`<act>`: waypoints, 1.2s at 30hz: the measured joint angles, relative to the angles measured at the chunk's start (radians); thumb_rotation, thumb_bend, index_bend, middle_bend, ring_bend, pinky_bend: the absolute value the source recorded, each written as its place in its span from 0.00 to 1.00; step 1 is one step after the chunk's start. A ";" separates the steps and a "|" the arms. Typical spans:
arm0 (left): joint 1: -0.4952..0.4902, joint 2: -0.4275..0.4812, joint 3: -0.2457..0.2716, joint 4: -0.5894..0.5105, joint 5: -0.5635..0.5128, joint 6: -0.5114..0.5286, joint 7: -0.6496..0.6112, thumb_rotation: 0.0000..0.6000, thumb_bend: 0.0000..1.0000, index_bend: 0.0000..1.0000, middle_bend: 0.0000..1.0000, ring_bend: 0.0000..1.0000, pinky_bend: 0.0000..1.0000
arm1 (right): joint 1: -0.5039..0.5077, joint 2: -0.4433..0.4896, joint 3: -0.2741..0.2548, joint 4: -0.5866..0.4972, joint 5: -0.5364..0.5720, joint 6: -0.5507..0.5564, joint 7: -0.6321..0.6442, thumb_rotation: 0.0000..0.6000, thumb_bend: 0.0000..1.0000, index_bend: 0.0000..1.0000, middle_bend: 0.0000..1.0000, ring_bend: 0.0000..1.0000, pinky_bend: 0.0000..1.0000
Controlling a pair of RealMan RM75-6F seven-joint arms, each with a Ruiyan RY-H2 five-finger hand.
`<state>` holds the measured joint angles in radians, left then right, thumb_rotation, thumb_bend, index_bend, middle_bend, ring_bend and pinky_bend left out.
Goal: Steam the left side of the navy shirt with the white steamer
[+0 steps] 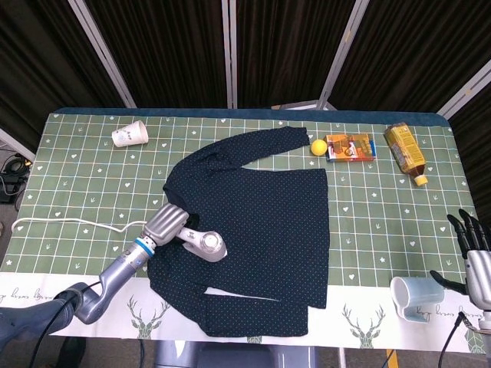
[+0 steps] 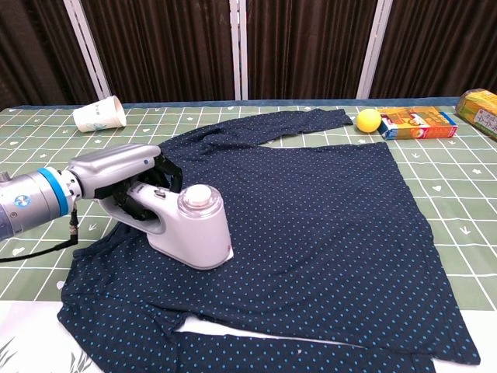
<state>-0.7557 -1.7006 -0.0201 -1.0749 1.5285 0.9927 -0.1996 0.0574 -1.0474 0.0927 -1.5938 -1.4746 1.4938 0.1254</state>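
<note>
The surface, under a green checked cloth, carries the navy shirt spread flat across its middle. The white steamer stands on the shirt's left side, toward eight o'clock of the garment. The left robot hand grasps its handle from the nine o'clock side, fingers wrapped around it. The white cord trails off toward nine o'clock.

Only the head view shows the right robot hand, at the four o'clock edge, fingers spread and holding nothing, just beside a pale blue cup. It also shows the whole brown bottle at two o'clock. The chest view alone shows the steamer's round top cap and the fingers' grip closely.

A paper cup lies at eleven o'clock; a yellow ball touches an orange box.
</note>
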 measured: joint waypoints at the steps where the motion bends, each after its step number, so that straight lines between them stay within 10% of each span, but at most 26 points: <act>1: -0.001 -0.001 0.001 -0.003 0.002 0.000 0.001 1.00 0.06 0.93 0.81 0.76 0.96 | 0.000 0.000 0.000 0.000 0.000 0.000 0.001 1.00 0.00 0.00 0.00 0.00 0.00; 36: 0.002 -0.039 0.023 -0.037 0.031 0.004 0.068 1.00 0.06 0.93 0.81 0.76 0.96 | -0.005 0.006 -0.002 -0.001 -0.008 0.011 0.015 1.00 0.00 0.00 0.00 0.00 0.00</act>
<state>-0.7537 -1.7392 0.0032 -1.1116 1.5599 0.9963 -0.1314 0.0524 -1.0413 0.0911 -1.5948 -1.4828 1.5052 0.1405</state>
